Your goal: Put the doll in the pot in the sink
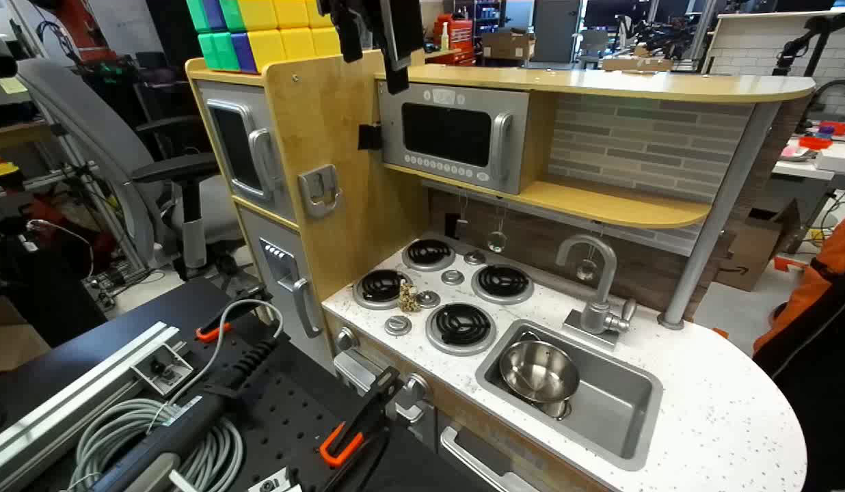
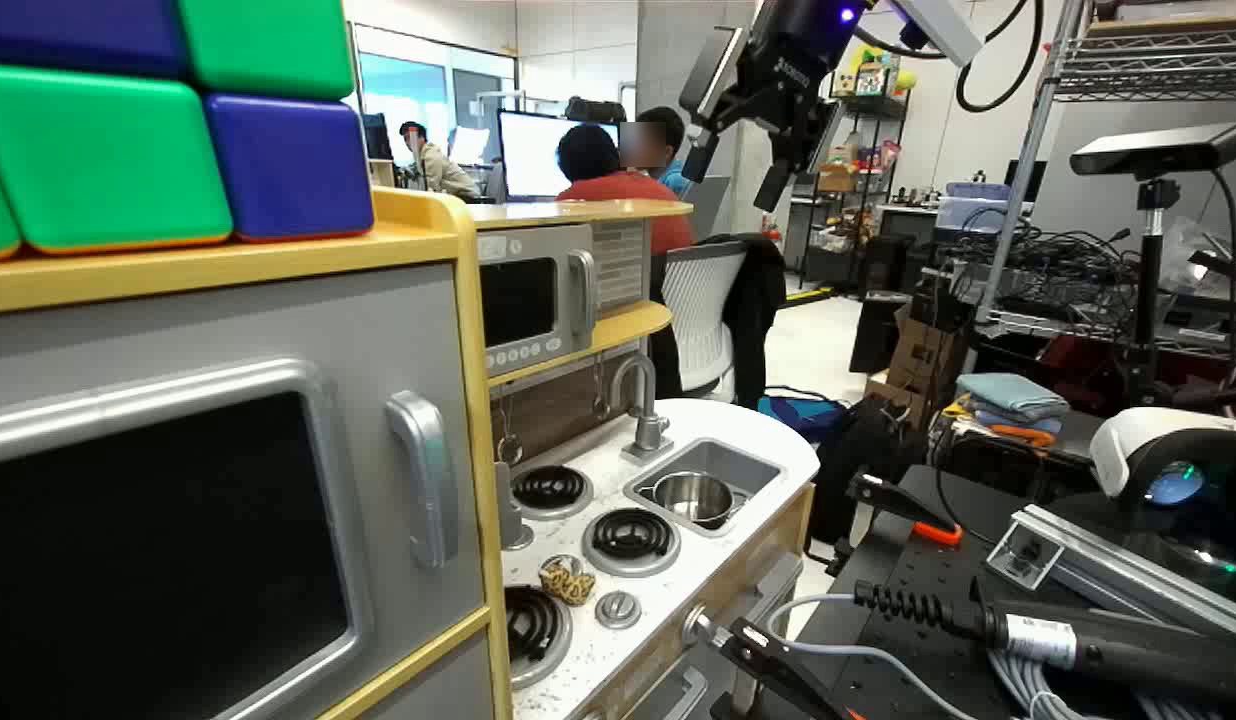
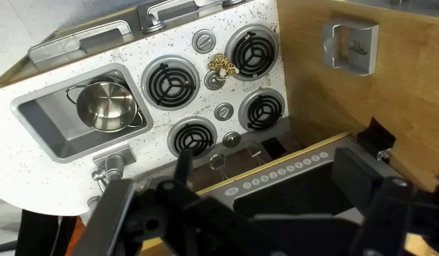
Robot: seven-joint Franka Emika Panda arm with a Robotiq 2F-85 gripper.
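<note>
The doll, a small yellow-and-black leopard-print figure, lies on the white countertop beside a stove burner and a knob in both exterior views (image 1: 408, 298) (image 2: 567, 581) and in the wrist view (image 3: 222, 65). The shiny steel pot (image 1: 539, 372) sits inside the grey sink (image 1: 617, 413), at the end nearer the burners. The pot (image 3: 106, 106) and sink (image 3: 54, 115) also show in the wrist view; the pot's visible inside holds nothing. My gripper (image 2: 735, 177) is open and empty, high above the toy kitchen and apart from the doll. In the wrist view its fingers (image 3: 271, 167) are wide apart.
A microwave (image 1: 450, 133) with a wooden shelf top (image 1: 600, 82) overhangs the back of the stove. A tall wooden side panel (image 1: 354, 150) rises beside the burners. A curved faucet (image 1: 600, 280) stands behind the sink. Coloured blocks (image 1: 265, 34) sit on the tall cabinet.
</note>
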